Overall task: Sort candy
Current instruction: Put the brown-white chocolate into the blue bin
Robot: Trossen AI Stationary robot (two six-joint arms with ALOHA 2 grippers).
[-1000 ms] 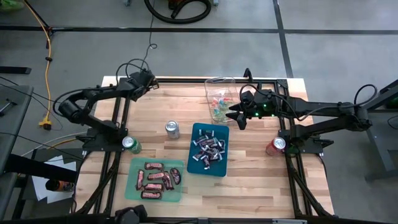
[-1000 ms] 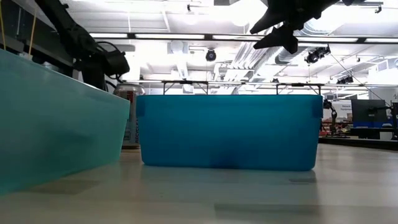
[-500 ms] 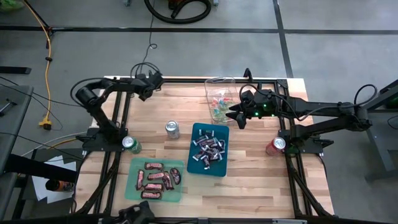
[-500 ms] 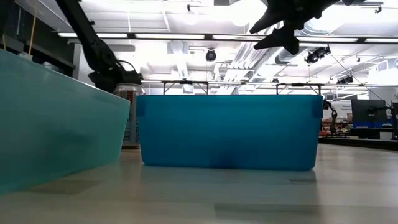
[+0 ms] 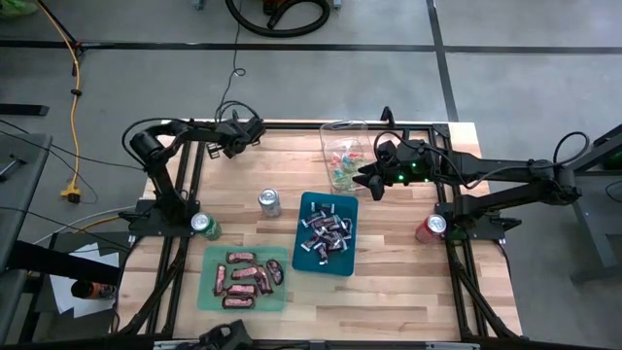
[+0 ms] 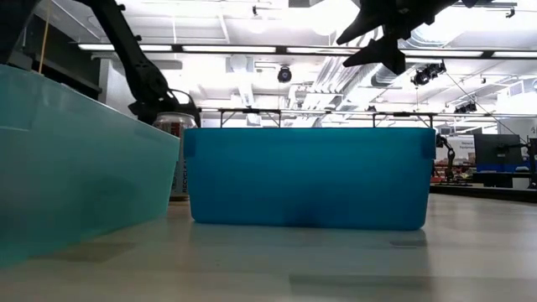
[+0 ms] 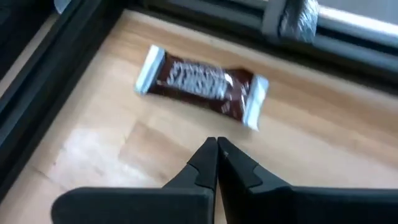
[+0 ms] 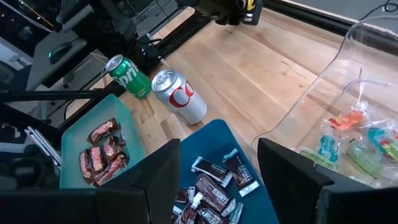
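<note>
A dark brown bar with silver ends (image 7: 202, 84) lies flat on the wood near the table's far edge, just ahead of my left gripper (image 7: 216, 155), which is shut and empty (image 5: 249, 132). My right gripper (image 8: 217, 180) is open and empty, hovering between the clear tub and the blue tray (image 5: 369, 181). Red-brown bars (image 5: 247, 278) lie in the green tray (image 5: 206, 292). Dark and silver pieces (image 5: 326, 235) fill the blue tray (image 5: 303, 261). Small red, green and blue sweets (image 8: 354, 140) sit in the clear tub (image 5: 342, 156).
A silver can (image 5: 269, 202) stands left of the blue tray, a green can (image 5: 204, 226) by the left arm's base and a red can (image 5: 431, 228) by the right arm's base. A black frame rail (image 7: 205, 15) runs along the far edge behind the lone bar.
My left arm has swung so that its gripper moved along the far edge toward the table's right, staying shut. My right arm has kept still.
</note>
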